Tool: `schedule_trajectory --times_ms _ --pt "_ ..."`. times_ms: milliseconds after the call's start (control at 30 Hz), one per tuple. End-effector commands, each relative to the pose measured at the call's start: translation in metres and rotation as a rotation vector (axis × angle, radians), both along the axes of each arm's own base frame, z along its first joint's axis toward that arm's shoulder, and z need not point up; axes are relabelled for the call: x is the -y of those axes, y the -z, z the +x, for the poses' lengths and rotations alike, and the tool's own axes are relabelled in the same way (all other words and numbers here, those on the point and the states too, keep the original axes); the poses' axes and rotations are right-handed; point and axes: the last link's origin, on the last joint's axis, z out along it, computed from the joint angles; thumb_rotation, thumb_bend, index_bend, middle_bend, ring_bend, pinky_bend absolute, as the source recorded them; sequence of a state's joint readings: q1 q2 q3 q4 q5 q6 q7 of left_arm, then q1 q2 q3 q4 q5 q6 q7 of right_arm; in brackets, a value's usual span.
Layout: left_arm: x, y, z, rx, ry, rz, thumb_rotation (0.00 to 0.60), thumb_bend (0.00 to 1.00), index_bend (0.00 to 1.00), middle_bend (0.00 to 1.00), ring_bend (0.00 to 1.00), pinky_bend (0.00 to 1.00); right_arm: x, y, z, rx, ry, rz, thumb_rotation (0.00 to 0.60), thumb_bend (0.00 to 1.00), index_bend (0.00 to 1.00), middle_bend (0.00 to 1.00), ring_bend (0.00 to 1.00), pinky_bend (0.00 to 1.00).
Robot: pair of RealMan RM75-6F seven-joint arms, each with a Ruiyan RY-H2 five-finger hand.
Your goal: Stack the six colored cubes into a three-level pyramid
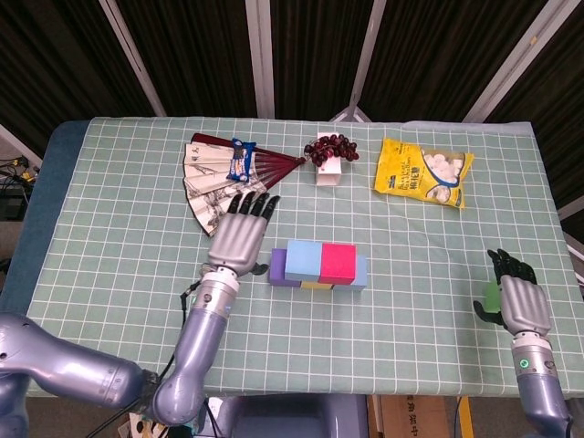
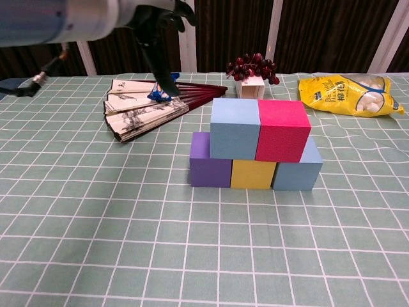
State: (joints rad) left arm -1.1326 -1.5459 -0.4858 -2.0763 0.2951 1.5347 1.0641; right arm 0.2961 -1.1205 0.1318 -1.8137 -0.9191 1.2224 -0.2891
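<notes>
We see the left hand (image 1: 239,243) raised over the counter (image 1: 119,255) with its fingers (image 1: 255,204) spread apart and holding nothing; it sits just left of the block stack, not touching it. In the chest view its dark fingertips (image 2: 156,57) hang above the folding fan (image 2: 153,105).

The stack lies at the middle of the counter, right of that hand. Its bottom row runs purple cube (image 2: 209,161), yellow cube (image 2: 253,174), grey-blue cube (image 2: 299,170) from left to right, touching side by side. On top rest a light blue cube (image 2: 234,128) and a magenta cube (image 2: 282,130), also touching.

The right hand (image 1: 520,299) is near the right edge of the counter, well apart from the stack, its fingers open above a green cube (image 1: 493,297), only a sliver of which shows.

Along the far side lie the fan, a bunch of grapes (image 1: 330,148) on a small white box, and a yellow snack bag (image 1: 422,171).
</notes>
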Motion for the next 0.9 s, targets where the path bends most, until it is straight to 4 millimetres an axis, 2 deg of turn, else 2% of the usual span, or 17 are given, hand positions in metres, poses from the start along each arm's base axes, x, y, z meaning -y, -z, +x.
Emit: schedule_trajectory --times_ms 33,467,733,900 --pt "0.007 -0.022 -0.034 -0.008 -0.009 0.021 0.600 0.05 0.00 0.03 0.00 0.01 -0.001 0.000 0.000 -0.018 -0.006 0.002 0.600 0.34 0.00 0.00 0.00 0.00" --pt "0.034 -0.070 -0.140 0.017 0.013 0.144 0.600 0.05 0.00 0.03 0.00 0.01 -0.004 0.000 -0.001 -0.086 -0.017 -0.019 0.600 0.34 0.00 0.00 0.00 0.00" --pt "0.062 -0.086 -0.190 0.056 0.011 0.203 0.600 0.05 0.00 0.03 0.00 0.01 -0.008 0.000 0.001 -0.107 -0.036 -0.013 0.600 0.34 0.00 0.00 0.00 0.00" --pt "0.079 -0.089 -0.215 0.079 -0.011 0.215 0.600 0.05 0.00 0.02 0.00 0.01 -0.011 0.003 -0.003 -0.131 -0.014 0.012 0.600 0.34 0.00 0.00 0.00 0.00"
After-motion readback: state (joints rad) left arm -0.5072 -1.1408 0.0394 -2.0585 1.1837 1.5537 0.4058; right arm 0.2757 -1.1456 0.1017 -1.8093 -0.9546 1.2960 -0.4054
